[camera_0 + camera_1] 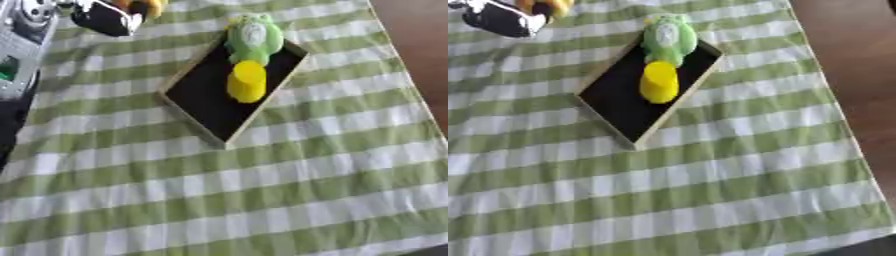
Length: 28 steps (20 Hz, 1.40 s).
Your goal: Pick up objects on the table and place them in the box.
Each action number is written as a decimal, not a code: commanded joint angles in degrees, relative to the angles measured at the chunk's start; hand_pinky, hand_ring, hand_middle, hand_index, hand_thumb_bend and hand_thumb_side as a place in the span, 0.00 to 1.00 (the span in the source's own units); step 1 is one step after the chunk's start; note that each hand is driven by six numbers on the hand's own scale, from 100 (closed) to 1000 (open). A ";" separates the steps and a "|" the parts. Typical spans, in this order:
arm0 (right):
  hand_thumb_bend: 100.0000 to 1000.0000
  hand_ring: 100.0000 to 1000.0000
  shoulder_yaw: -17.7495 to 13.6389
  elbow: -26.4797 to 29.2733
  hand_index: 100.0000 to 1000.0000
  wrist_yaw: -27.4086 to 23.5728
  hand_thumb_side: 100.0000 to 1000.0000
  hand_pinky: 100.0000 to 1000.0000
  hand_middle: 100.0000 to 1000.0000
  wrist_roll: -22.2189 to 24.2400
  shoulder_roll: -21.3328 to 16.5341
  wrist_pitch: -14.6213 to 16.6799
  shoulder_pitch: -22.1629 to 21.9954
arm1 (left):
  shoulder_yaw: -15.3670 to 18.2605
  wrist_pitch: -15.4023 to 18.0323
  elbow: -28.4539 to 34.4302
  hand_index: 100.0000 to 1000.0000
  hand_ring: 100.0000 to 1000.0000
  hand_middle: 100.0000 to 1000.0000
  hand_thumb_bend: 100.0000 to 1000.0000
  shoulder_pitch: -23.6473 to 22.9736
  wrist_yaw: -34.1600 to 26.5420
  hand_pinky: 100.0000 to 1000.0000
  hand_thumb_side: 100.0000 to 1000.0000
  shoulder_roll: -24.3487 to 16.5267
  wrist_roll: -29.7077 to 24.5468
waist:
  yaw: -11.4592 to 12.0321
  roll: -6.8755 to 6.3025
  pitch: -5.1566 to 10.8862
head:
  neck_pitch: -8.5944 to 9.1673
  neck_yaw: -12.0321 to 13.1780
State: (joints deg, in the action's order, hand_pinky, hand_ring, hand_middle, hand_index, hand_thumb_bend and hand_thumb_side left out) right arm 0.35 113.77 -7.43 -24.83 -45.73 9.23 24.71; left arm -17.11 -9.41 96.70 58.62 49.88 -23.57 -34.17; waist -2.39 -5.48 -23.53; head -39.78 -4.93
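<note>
The left hand point(103, 19) shows only in part at the top left corner, as a black shape edged with white. It is too blurred to tell whether it is open, closed or gripping something. A yellow-orange thing point(147, 6) lies right against the hand's far right side at the upper edge; I cannot tell whether the two touch or what the thing is. Down the left edge, below and to the left of the hand, runs a grey and silver part of the arm point(22, 45). The right hand is nowhere to be seen. The box point(203, 102) is a shallow tray with a pale wooden rim and a black floor. It lies below and to the right of the hand, well apart from it, and is turned askew, so that one corner points toward the robot and the opposite end points away to the right. Two things are already in it. A green plush toy point(254, 37) with a pale belly sits at the far end, to the right of the hand, and its top reaches over the far rim. A yellow cylinder point(247, 80) lies on the black floor just below the toy, touching it or nearly so. The near half of the box floor shows bare black. Box and hand are over a cloth point(262, 200) of green and white stripes, which covers most of the counter point(420, 45). The counter's brown surface shows bare along the right side, farthest from the hand.
</note>
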 commanded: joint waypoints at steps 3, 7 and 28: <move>0.00 0.83 -0.63 0.82 0.78 0.08 0.56 0.91 0.67 0.09 -1.73 0.32 0.99 | -3.98 0.10 9.75 0.63 0.68 0.59 0.00 -2.03 -0.55 0.79 0.08 2.69 -1.56 | 0.43 0.53 1.82 | -0.42 -0.17; 0.00 0.83 -0.68 0.82 0.78 0.01 0.56 0.91 0.67 0.02 -1.67 0.41 1.02 | -5.20 -0.26 8.42 0.63 0.68 0.59 0.00 -4.02 1.58 0.79 0.08 4.52 -1.72 | 0.63 0.47 2.01 | -0.37 0.11; 0.00 0.83 -1.19 0.82 0.78 0.10 0.57 0.90 0.67 -0.70 -1.21 0.90 0.69 | -8.88 3.09 -6.28 0.96 0.84 0.80 0.19 -7.36 9.07 0.87 0.40 8.88 3.04 | 0.36 0.84 2.16 | -0.05 1.25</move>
State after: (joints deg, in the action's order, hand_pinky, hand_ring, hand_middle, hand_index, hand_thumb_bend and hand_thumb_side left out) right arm 0.01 113.77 -7.43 -25.27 -45.68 10.09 25.13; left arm -25.99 -6.83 90.31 50.56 58.69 -14.55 -31.32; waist -1.97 -5.17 -22.94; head -40.23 -3.71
